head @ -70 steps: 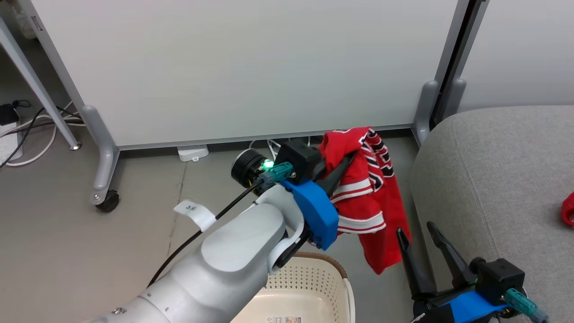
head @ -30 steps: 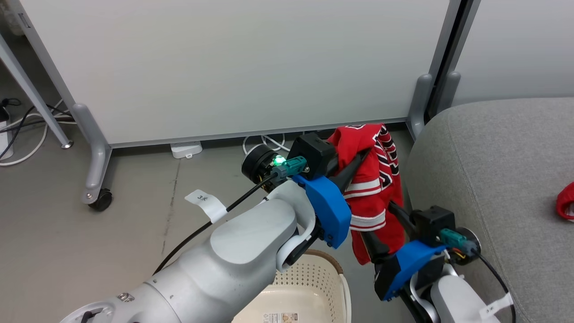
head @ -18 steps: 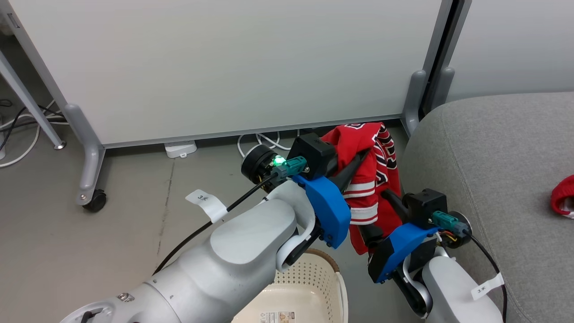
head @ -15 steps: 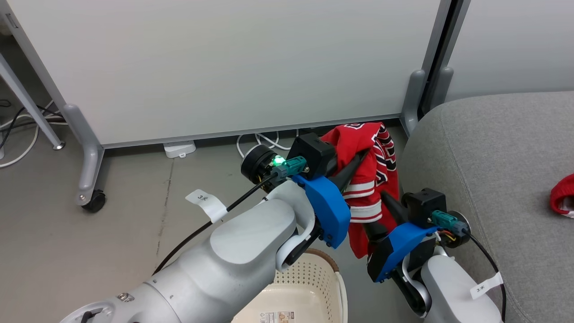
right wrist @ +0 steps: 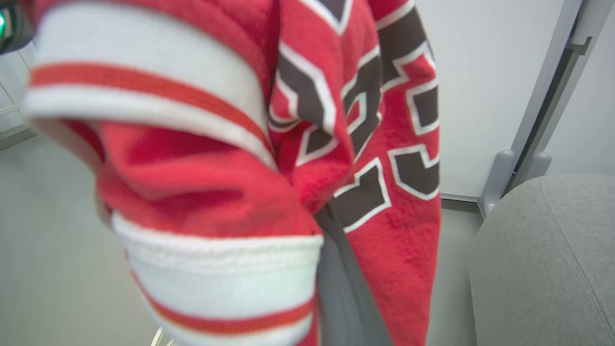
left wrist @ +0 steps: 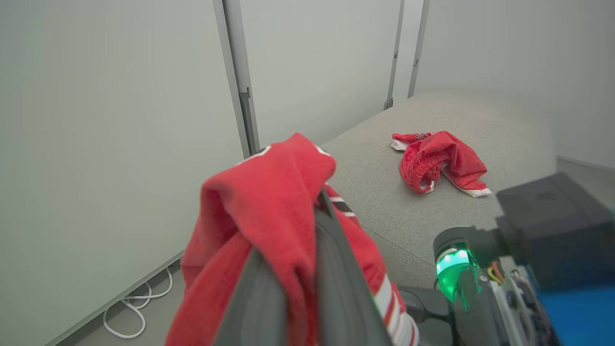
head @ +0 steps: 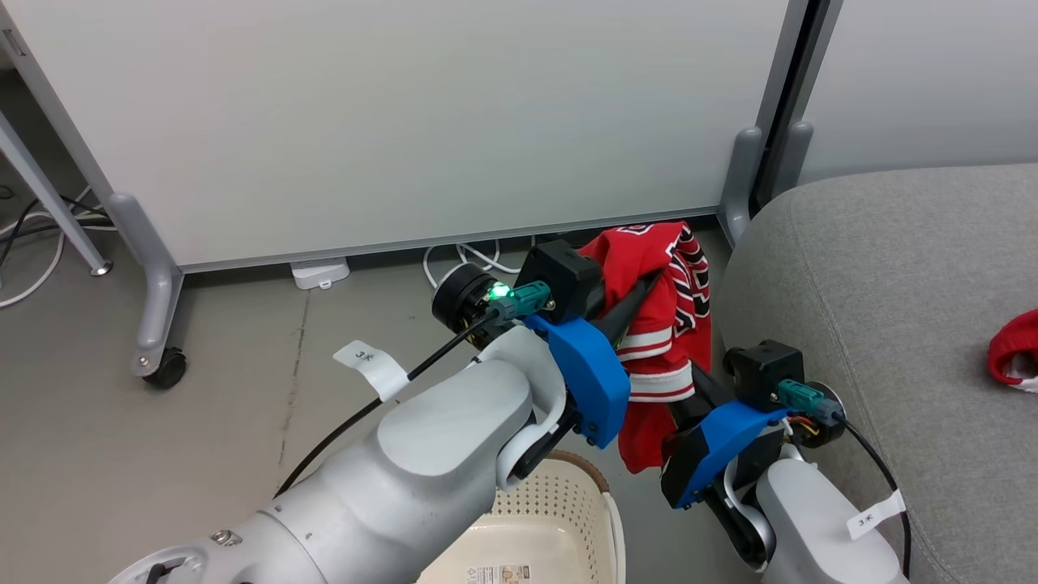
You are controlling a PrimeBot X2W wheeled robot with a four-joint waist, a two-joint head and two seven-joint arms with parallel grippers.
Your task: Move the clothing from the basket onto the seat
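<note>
Left end effector (head: 649, 282) pinching jersey (head: 675, 345) (striped), aloft

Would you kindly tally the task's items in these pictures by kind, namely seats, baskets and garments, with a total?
Light grey upholstered sofa seat: 1
Cream-white perforated plastic laundry basket: 1
Red fabric sports garments: 2, the white-striped lettered jersey hanging in the air and a crumpled red garment lying on the seat
Total: 4
</note>
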